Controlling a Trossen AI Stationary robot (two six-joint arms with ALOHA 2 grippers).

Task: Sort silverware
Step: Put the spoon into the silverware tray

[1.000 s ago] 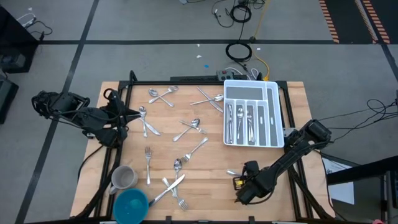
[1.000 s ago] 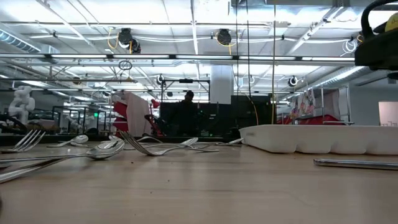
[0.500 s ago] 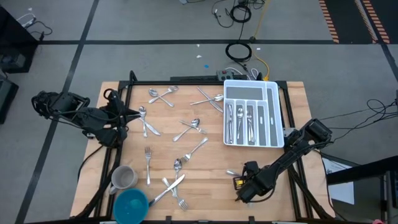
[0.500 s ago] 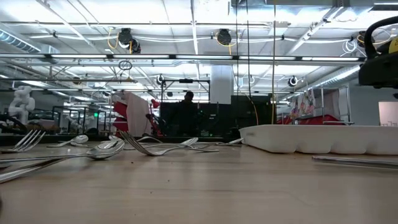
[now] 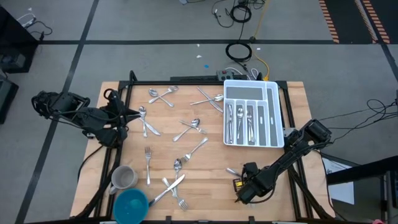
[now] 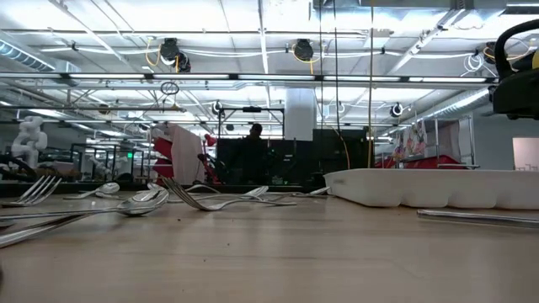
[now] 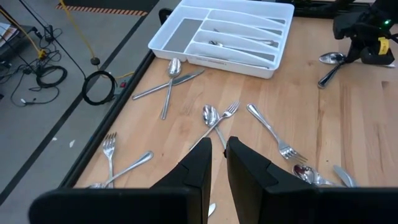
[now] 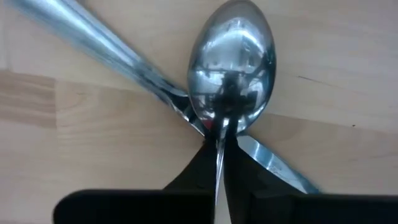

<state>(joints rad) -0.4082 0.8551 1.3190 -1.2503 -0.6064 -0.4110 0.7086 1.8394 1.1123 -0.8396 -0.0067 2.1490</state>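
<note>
Silverware lies scattered over the wooden table: forks, spoons and knives (image 5: 189, 127), with a few more in the white organiser tray (image 5: 275, 93) at the far right. Near the front right, my right gripper (image 8: 219, 171) points down, shut on a spoon (image 8: 231, 68) that crosses over another silver piece (image 8: 106, 46). In the high view this gripper (image 5: 244, 179) is over that spoon (image 5: 231, 172) and hides most of it. My left gripper (image 7: 217, 158) hangs above the table's left side, its fingers a narrow gap apart with nothing between them. My right gripper pinches the spoon's handle just behind the bowl (image 8: 219, 134) between its two fingers (image 8: 198, 171), coming from above and pointing down. The fingers lie across the handle. The bowl faces up and lies over the other silver piece on the table.
A grey mug (image 5: 123, 177) and a blue bowl (image 5: 130, 204) stand at the front left. The tray takes up the far right. A bare stretch of tabletop (image 5: 205, 186) lies between the front forks and my right gripper.
My right gripper has sunk a little toward the table over the spoon. My left arm has kept still.
</note>
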